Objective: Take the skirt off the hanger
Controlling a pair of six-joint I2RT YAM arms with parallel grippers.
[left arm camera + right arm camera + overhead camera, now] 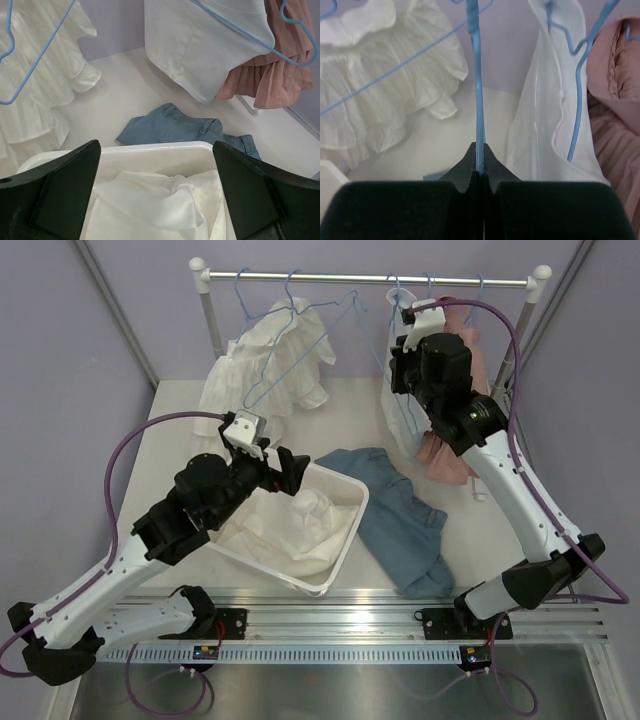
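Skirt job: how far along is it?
Done: a denim piece lies on the table, white cloth in the bin. In hand: the right gripper is shut on a blue hanger. Remaining: the ruffled skirt and pink skirt hang on the rack.

Top view: I see even, diffuse light from above; shadows under the bin [338, 502] and the arms are faint and soft-edged. The metal strip [330, 685] at the near edge gives a dull sheen, and the rail [370, 279] at the far side carries a thin highlight. Left wrist view: white cloth [45, 85] verges on washed-out. The left gripper [156, 147] and right gripper [479, 172] render as featureless black. The hanger [479, 100] reads crisp; the pink cloth [615, 100] at the right looks slightly soft.
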